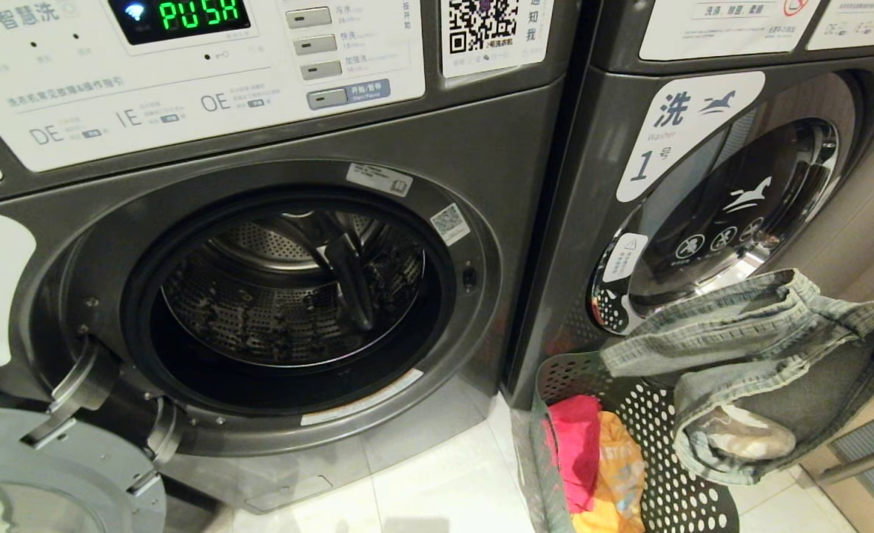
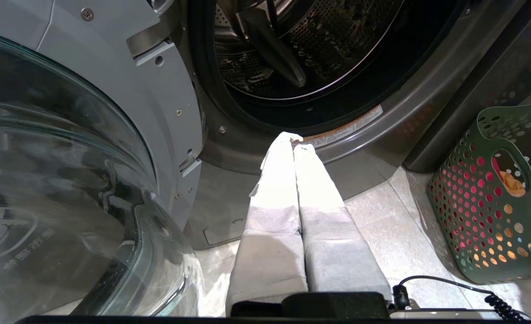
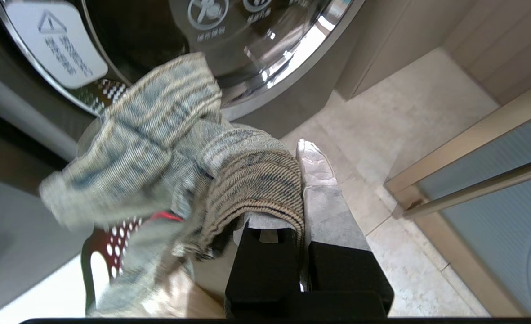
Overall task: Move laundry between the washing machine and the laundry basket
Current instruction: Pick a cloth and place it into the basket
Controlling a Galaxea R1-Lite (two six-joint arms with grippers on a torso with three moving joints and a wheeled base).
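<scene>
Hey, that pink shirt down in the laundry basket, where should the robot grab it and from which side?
Grip the pink shirt at its bunched top fold, coming straight down through the basket's open top. The walls block any sideways approach, and the jeans held in the right claw hang over the other side.

this looks like a self-service laundry shop. two dark grey front-loading washing machines (image 1: pixel 274 296) stand side by side, the second (image 1: pixel 703 222) labelled with a big white number sticker (image 1: pixel 673 133). a printed white control panel (image 1: pixel 185 66) shows a green lit display (image 1: pixel 185 15) and a square qr code sticker (image 1: pixel 485 29), probably for payment. pale floor tiles (image 1: pixel 437 474) and a green perforated plastic laundry basket (image 1: pixel 666 474) complete it.
</scene>
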